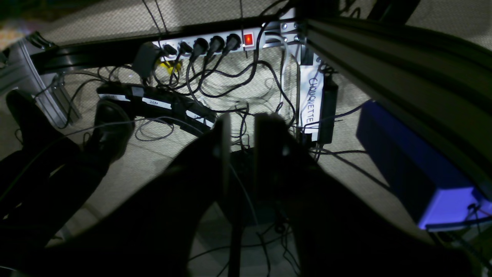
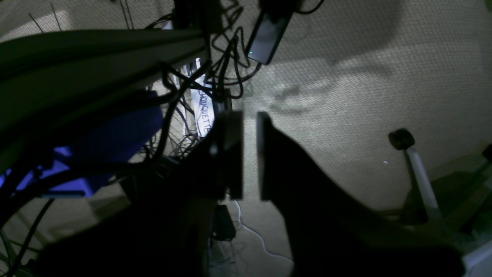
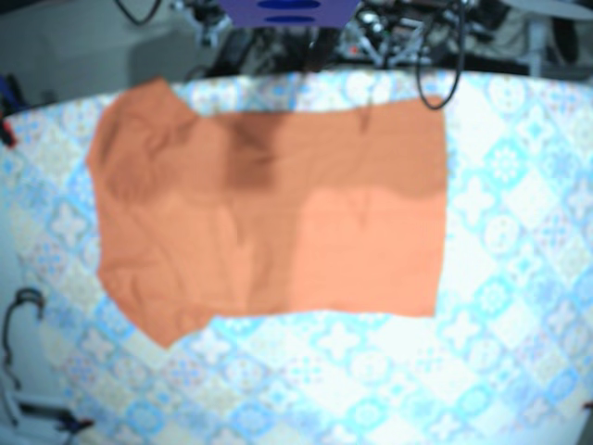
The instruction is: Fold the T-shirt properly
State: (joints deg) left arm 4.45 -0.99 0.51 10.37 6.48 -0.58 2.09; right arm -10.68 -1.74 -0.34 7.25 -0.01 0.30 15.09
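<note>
Patterned cloth in blue and white covers the table [image 3: 519, 278], as I see it from the base view, which is rather blurred. On it the orange T-shirt [image 3: 278, 213] lies spread flat and unfolded. Its two sleeves point to the left side of this view and its straight hem is on the right side. The upper edge of the shirt reaches near to the far edge of the table. I see neither arm over the table in this view.

Both wrist cameras look at the carpet floor [image 2: 346, 96], not at the shirt. The left gripper [image 1: 243, 134] is dark against the floor; its two fingers stand close with a narrow slit between them, and nothing is held there. Beyond it I see a white power strip [image 1: 215, 40] with a red lit switch and many black cables [image 1: 230, 77], a white label [image 1: 310, 100] with handwritten letters, a blue box [image 1: 403, 161] under the frame, and a black shoe [image 1: 109, 129].

The right gripper [image 2: 250, 154] also shows only a thin gap between its fingers, with nothing between them.
</note>
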